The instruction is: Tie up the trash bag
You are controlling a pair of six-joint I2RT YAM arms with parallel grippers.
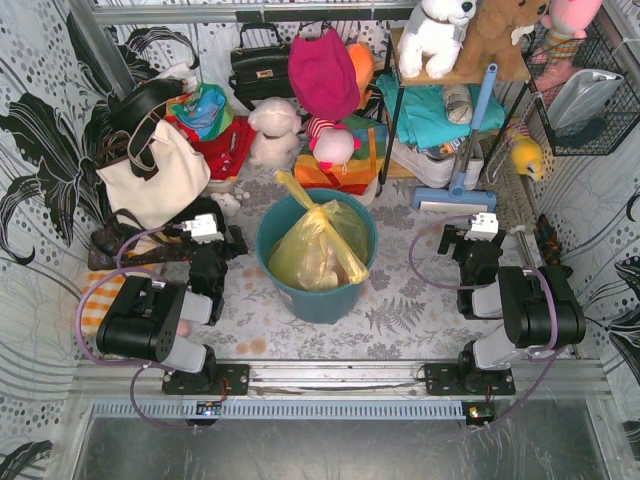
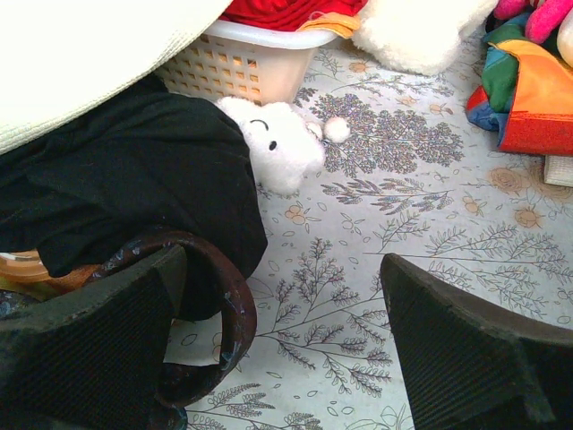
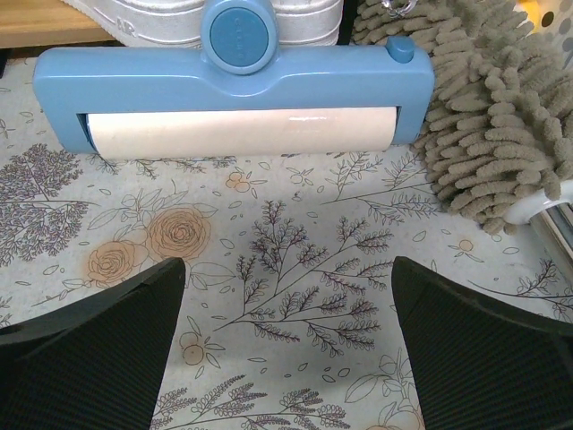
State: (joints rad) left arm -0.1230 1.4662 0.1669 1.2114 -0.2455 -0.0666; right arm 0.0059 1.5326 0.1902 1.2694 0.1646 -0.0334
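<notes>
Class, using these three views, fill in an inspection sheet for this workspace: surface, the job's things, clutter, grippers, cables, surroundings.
Surface: floral cloth, with the teal bin between the arms.
Job's things: trash bag sits in the teal bin; its top is gathered to a tail, but a knot cannot be confirmed.
Clutter: cream tote, white plush toy, blue roller, grey mop head.
Grippers: left gripper open, empty; right gripper open, empty, facing the roller.
Cables: purple cables loop beside each arm, away from the bin.
Surroundings: patterned curtain walls; wire basket on the right.
</notes>
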